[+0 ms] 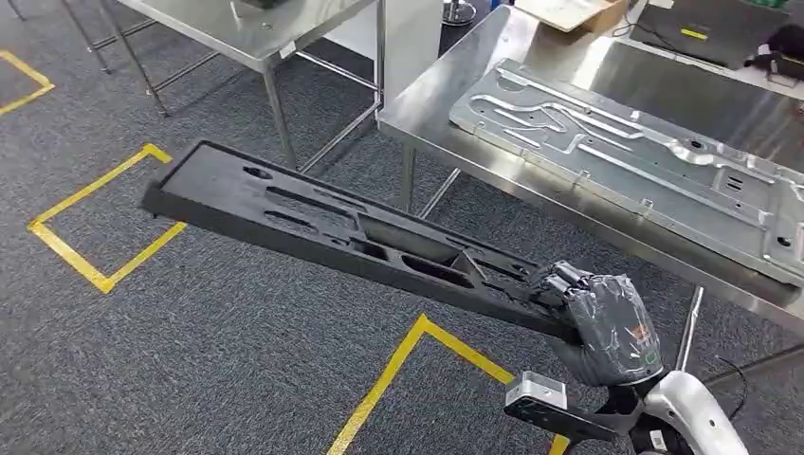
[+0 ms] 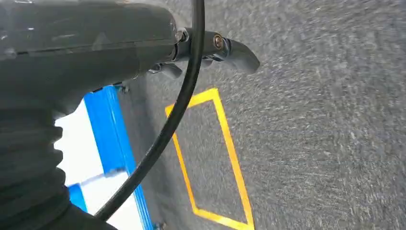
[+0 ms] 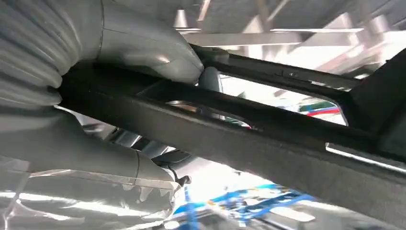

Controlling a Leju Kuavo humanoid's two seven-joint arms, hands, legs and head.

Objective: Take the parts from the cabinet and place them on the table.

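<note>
One right robot hand (image 1: 607, 322) grips a long black part (image 1: 313, 223); the left robot hand (image 2: 95, 52) is open, empty.

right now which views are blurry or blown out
Head view: sharp, with glare on the steel table. Left wrist view: carpet smeared by motion blur. Right wrist view: the black part sits close and soft, background washed out bright behind the right hand.

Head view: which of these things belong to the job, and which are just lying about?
Job:
- long black part, held at one end by the right hand
- steel table, the drop-off
- silver stamped panel lying on it

Lying about:
- yellow floor tape
- second steel table
- cardboard box
</note>
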